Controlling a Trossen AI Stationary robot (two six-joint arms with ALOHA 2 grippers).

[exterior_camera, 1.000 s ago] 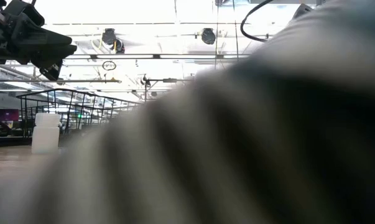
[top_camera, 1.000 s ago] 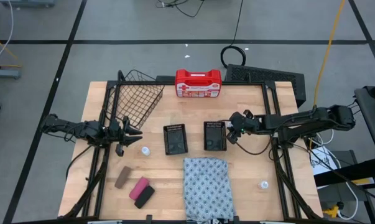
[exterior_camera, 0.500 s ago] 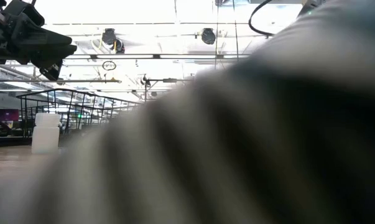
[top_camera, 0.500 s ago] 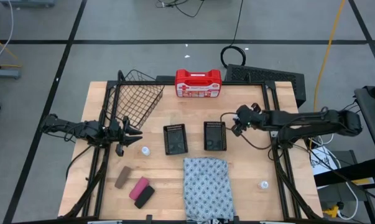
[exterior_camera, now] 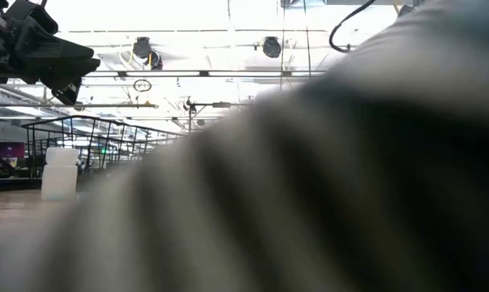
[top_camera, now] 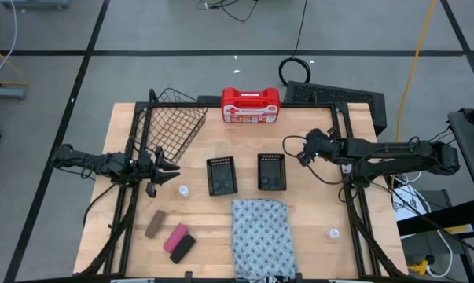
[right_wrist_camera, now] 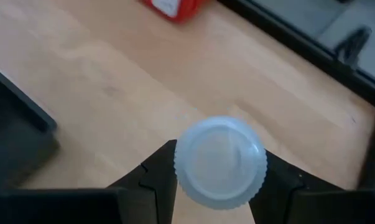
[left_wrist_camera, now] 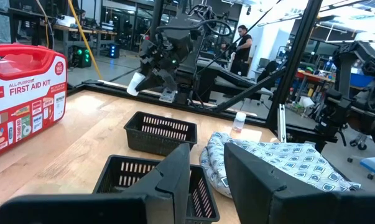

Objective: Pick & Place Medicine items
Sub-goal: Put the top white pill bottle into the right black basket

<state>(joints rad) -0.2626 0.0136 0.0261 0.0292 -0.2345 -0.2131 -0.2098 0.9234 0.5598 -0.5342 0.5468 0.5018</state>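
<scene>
My right gripper [top_camera: 302, 155] hangs right of the right black mesh tray [top_camera: 272, 171], shut on a whitish round bottle [right_wrist_camera: 220, 162]. The left wrist view shows this bottle [left_wrist_camera: 135, 83] far off. My left gripper [top_camera: 168, 170] waits open at the table's left. A second bottle [top_camera: 184, 190] stands on its base close beside it, and a third bottle [top_camera: 332, 233] stands near the right front. Brown [top_camera: 155, 223], pink [top_camera: 176, 236] and black [top_camera: 182, 248] blocks lie flat at the left front. My right gripper pinches the bottle between its two fingers [right_wrist_camera: 155, 177], one on each side, just below the ribbed cap [right_wrist_camera: 182, 163]. The fingers slant downward from the table's right side. The bottle is lifted clear of the table, its cap turned toward the wrist camera.
A second mesh tray [top_camera: 222, 174] sits left of the first. A patterned cloth [top_camera: 260, 236] lies at the front centre and fills most of the low view. A red first aid case [top_camera: 251, 105] and a wire basket [top_camera: 174, 126] stand at the far edge.
My right gripper has drawn back from the right tray toward the table's right and far side. It has risen a little and tipped further downward, and it has kept the bottle between its fingers.
</scene>
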